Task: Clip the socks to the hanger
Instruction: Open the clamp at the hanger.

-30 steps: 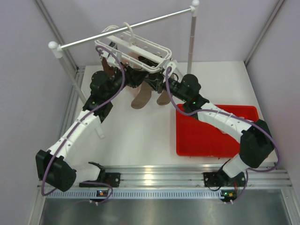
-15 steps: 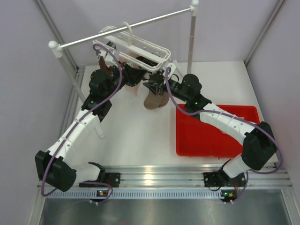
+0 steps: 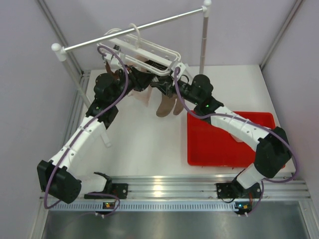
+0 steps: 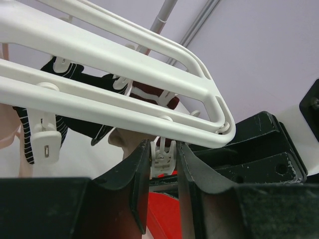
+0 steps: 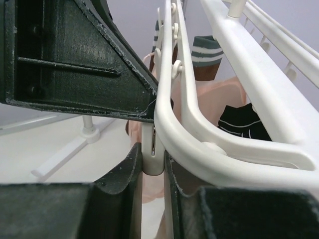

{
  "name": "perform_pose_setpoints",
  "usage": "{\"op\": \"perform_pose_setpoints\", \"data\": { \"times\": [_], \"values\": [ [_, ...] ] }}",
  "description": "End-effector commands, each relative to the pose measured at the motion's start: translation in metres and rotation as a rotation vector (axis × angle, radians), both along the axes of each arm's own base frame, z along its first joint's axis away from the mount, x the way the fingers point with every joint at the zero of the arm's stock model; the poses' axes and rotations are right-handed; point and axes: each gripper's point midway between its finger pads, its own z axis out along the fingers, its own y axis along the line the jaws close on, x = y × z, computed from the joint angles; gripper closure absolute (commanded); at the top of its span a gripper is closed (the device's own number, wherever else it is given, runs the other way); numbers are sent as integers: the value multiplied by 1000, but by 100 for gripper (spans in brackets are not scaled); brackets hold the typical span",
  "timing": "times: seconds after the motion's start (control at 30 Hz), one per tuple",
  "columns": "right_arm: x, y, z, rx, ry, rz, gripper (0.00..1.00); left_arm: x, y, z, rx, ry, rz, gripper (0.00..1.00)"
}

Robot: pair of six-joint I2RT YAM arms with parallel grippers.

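Arms rise from the near edge of the worktop (image 3: pixel 149 144) and lean toward its far side; the right one crosses a red tray (image 3: pixel 214 149) lying along the right edge. Farther in, both wrists meet under the hanger (image 3: pixel 144 50), which hangs tilted above the far middle of the worktop. The left gripper (image 4: pixel 163 155) is clamped on a white clip (image 4: pixel 163 159) dangling below the hanger's rounded corner, one finger pressed to each side. The right gripper (image 5: pixel 153 155) pinches a clip (image 5: pixel 152 144) at the frame's curved end in the same way; whether it is the same one cannot be told. Below the frame, beside the right wrist, dangle the taupe-brown socks (image 3: pixel 167 105). Farther along the frame hang dark striped cuffs (image 4: pixel 84 130) and a pink sock (image 5: pixel 219 99). Behind, the hanger's hook sits over a white rail (image 3: pixel 174 19) on poles.
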Motion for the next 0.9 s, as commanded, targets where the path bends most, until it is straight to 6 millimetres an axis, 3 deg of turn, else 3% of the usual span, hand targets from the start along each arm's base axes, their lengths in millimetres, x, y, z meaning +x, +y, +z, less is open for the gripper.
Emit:
{"op": "perform_pose_setpoints", "data": {
  "times": [0.0, 0.07, 0.27, 0.43, 0.67, 0.77, 0.87],
  "values": [
    [-1, 4, 34, 41, -78, 18, 96, -10, -8, 9, -9, 1, -61, 100],
    [0, 3, 33, 39, -77, 12, 100, -9, -8, 11, -13, 4, -58, 99],
    [1, -1, 33, 41, -76, -6, 100, -6, -1, 6, -3, 26, -14, 70],
    [0, -1, 31, 42, -71, -6, 100, -3, 0, 5, -7, 35, 0, 61],
    [-3, -3, 28, 41, -65, -2, 100, 0, -1, 6, -30, 44, 6, 60],
    [-5, -2, 28, 39, -66, 6, 100, 1, 2, 8, -47, 45, 29, 74],
    [-6, -3, 24, 33, -63, 5, 100, -1, 4, 14, -75, 27, 35, 74]
  ]
}}
